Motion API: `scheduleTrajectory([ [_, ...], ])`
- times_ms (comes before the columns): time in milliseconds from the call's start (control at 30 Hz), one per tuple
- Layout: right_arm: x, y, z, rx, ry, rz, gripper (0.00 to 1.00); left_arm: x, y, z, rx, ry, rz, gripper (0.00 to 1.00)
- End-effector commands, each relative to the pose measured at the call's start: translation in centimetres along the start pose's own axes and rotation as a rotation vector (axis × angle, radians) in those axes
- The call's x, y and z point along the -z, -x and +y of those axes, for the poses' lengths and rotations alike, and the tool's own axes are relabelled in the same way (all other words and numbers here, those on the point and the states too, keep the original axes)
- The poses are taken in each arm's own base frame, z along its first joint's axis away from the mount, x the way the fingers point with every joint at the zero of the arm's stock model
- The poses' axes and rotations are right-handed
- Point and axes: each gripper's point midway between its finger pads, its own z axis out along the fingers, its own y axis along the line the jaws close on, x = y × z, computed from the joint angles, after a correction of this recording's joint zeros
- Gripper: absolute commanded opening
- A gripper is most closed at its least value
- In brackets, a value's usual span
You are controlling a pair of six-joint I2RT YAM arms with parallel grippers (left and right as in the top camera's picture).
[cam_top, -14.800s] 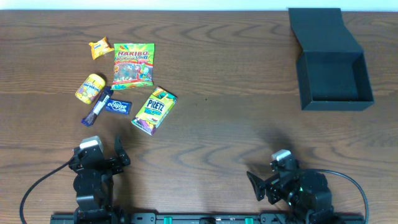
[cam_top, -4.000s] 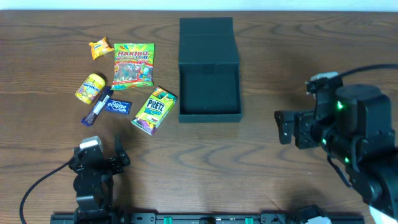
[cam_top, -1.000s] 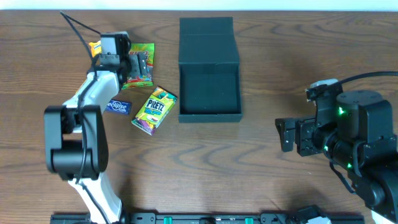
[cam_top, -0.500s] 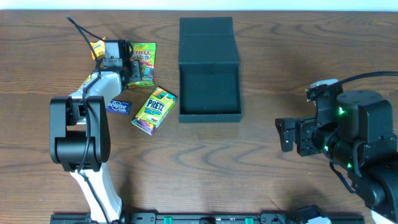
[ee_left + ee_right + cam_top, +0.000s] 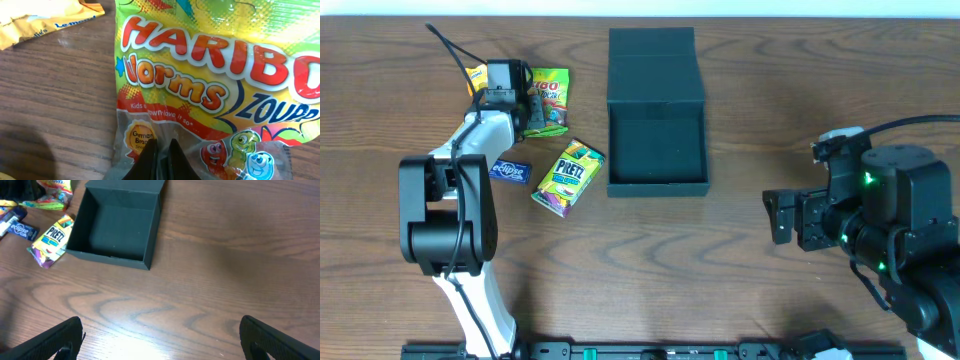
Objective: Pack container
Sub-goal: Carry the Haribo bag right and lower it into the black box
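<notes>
On the table (image 5: 650,300) your container (image 5: 657,140) sits open, cavity nearer you and flap lid laid flat on the far side, so its long axis runs near-to-far, and it lies directly right of your left gripper (image 5: 161,146). Your right gripper (image 5: 160,340) hangs spread wide and empty on the container's opposite side, facing it. The left one is clenched on the clear end of the Haribo bag (image 5: 550,98), so the carry looks like a plain rightward sweep into the cavity
</notes>
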Motion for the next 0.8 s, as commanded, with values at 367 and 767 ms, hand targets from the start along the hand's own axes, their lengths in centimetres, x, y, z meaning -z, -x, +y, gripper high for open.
scheduleTrajectory([
  [367,0.1,0.0,-0.2,0.008,-0.006,-0.003,0.99,7.9,7.8,-2.3,0.07,-0.028,-0.083,0.06],
  [767,0.1,0.0,-0.2,0.008,-0.006,-0.003,0.99,15.8,8.4,-9.6,0.078,-0.148,-0.149,0.06],
])
